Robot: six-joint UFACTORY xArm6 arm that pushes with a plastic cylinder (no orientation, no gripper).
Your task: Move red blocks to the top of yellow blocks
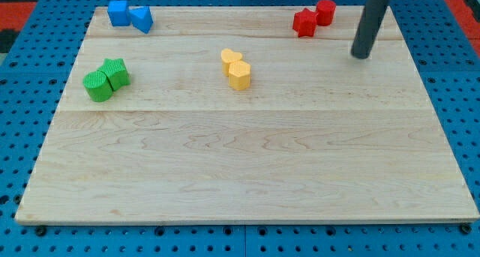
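The surface (247, 167) is a pale wooden board with visible grain and long plank seams, lying on a blue perforated base (22, 100).

At the view's left, near the top edge, stand two blue blocks: a blue cube-like block (118, 12) and, touching it on the right, a blue triangular block (142, 19) with one corner pointing toward the view's bottom. Below them, near the left edge, are two green blocks pressed together: a round green block (97, 86) and a green block (116, 72) of angular shape, both with fine ribs on top.

Near the middle are two yellow blocks in contact. The upper yellow block (230, 59) is heart-shaped and the lower yellow block (239, 75) looks like a short prism with several sides; as a pair their long axis runs from upper left to lower right.

At the top right are two red blocks, also touching. The star-like red block (304, 22) has notched sides, and the round red block (325, 11) is a short cylinder. Their common axis rises toward the view's right. They lie well apart from the yellow pair, up and to the right of it.

Furthest right is the dark rod, smooth and cylindrical; there is no hand that opens or holds, and it carries nothing. Its tip (362, 56) is moving to the right of the red blocks and slightly lower, near them but not touching.
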